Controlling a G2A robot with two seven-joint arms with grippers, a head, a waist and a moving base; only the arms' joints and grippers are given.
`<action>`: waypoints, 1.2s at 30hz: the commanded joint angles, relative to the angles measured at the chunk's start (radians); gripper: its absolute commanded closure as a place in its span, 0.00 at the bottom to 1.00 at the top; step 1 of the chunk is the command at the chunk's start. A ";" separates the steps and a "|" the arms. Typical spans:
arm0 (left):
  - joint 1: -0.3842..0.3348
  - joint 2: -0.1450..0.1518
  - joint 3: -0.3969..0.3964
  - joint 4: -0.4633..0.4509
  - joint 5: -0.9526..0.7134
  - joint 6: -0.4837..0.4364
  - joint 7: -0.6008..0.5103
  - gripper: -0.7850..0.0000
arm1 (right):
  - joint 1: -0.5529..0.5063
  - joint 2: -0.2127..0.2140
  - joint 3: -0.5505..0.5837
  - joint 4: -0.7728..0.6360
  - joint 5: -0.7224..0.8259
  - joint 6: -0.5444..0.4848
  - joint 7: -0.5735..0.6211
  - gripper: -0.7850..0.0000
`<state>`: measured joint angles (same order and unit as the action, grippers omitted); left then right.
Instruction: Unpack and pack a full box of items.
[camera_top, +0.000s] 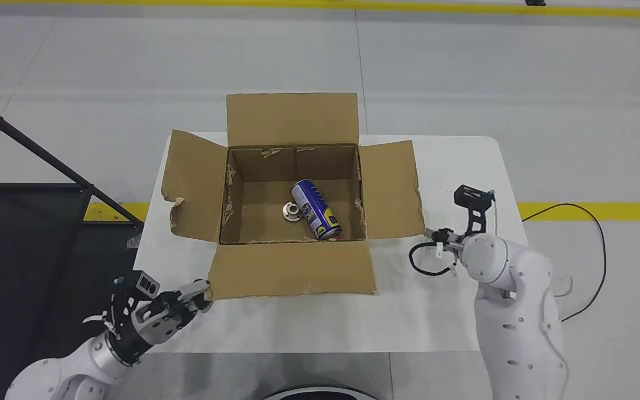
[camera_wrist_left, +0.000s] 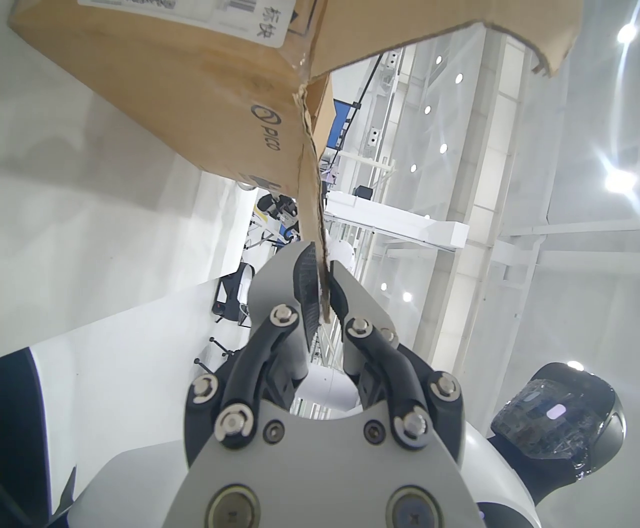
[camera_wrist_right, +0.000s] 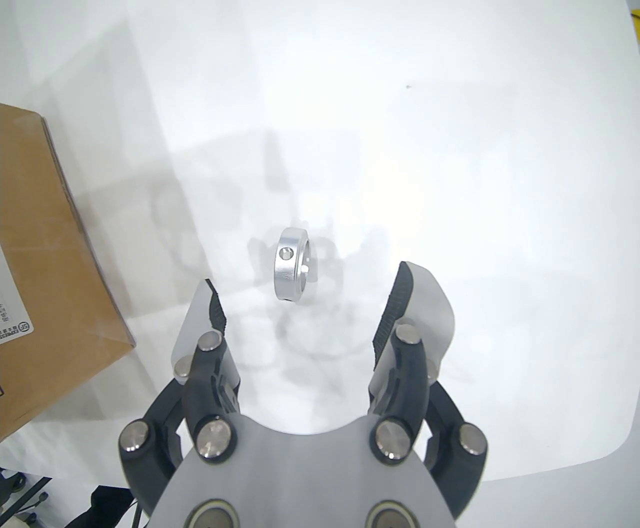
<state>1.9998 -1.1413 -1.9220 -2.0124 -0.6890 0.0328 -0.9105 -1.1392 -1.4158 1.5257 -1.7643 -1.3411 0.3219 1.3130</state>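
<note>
Cardboard flap (camera_top: 292, 270) pinched by left end effector (camera_wrist_left: 322, 282); right end effector (camera_wrist_right: 307, 287) spread

A brown cardboard box (camera_top: 292, 118) stands open on the tabletop (camera_top: 450, 160), its four flaps spread. Inside, a blue can (camera_top: 315, 209) lies on its side, a small round metal part (camera_top: 289, 211) just beside it. A silver shaft collar (camera_wrist_right: 292, 271) stands on edge near the box.

Table (camera_top: 460, 160): cardboard box (camera_top: 292, 118), metal ring (camera_wrist_right: 292, 270)
</note>
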 joint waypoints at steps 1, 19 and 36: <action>0.000 0.000 -0.002 0.001 -0.001 0.001 0.002 0.00 | 0.002 -0.001 -0.006 0.009 0.005 0.005 -0.005 0.28; 0.013 0.002 -0.019 0.009 -0.015 -0.003 0.015 0.00 | 0.015 -0.001 -0.040 0.078 0.024 0.042 -0.045 0.67; 0.014 0.003 -0.038 0.010 -0.036 -0.001 0.019 0.00 | 0.018 0.004 -0.009 -0.196 0.002 0.089 -0.181 1.00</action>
<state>2.0143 -1.1382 -1.9601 -2.0033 -0.7237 0.0323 -0.8921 -1.1231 -1.4117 1.5194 -1.9285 -1.3308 0.4074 1.1581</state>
